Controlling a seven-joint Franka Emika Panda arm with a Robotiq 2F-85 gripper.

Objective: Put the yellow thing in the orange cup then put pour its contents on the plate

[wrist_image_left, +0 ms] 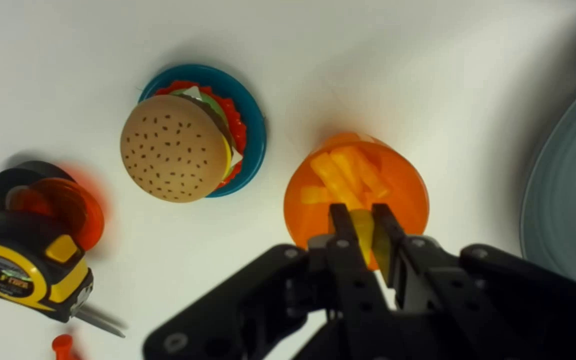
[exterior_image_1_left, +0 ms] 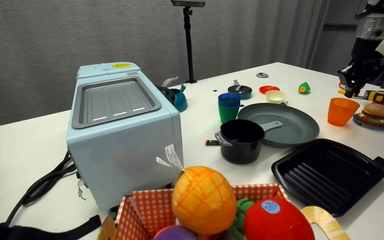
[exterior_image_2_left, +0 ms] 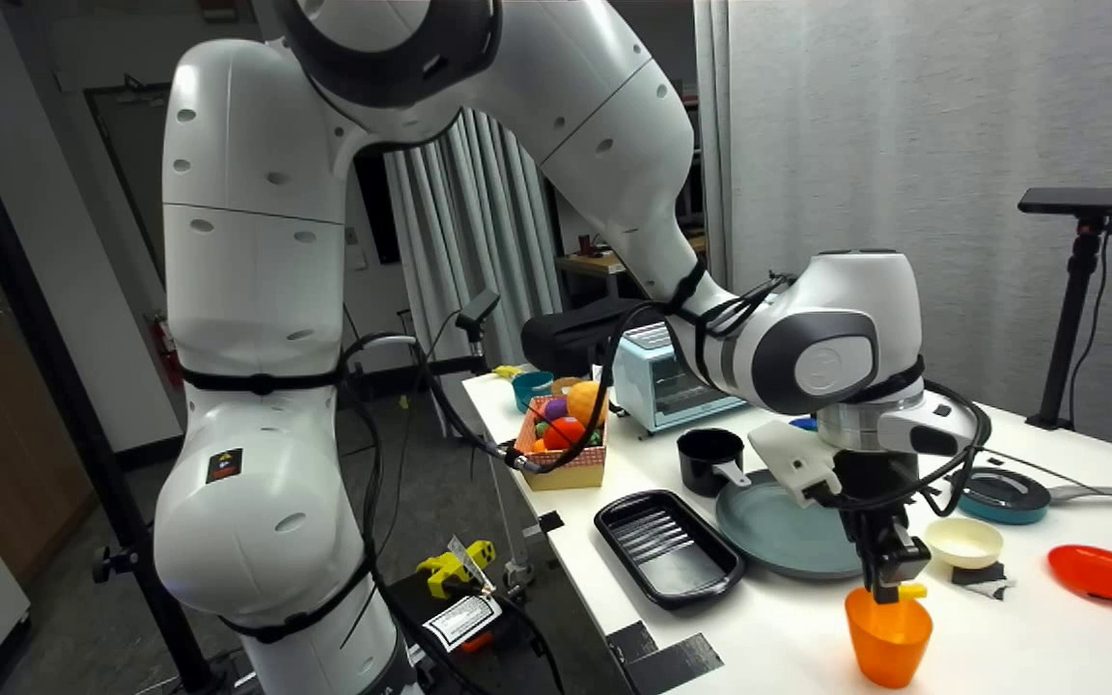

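The orange cup [exterior_image_1_left: 340, 113] stands upright on the white table; it also shows in an exterior view [exterior_image_2_left: 889, 645] and in the wrist view [wrist_image_left: 408, 205]. Several yellow-orange stick-like pieces [wrist_image_left: 335, 177] lie inside it. My gripper [wrist_image_left: 360, 210] is shut on the yellow thing [wrist_image_left: 362, 225], a small yellow piece, directly over the cup's opening. The yellow thing also sticks out beside the fingertips in an exterior view [exterior_image_2_left: 911, 591]. The dark grey plate [exterior_image_1_left: 300, 121] lies flat beside the cup; part of it shows in the wrist view [wrist_image_left: 568, 200].
A toy burger [wrist_image_left: 175, 150] on a small blue dish sits close to the cup. A tape measure [wrist_image_left: 23, 270] lies beyond it. The black ridged tray [exterior_image_1_left: 328, 173] and black pot [exterior_image_1_left: 242, 141] stand by the plate. A cream bowl [exterior_image_2_left: 963, 542] is behind the gripper.
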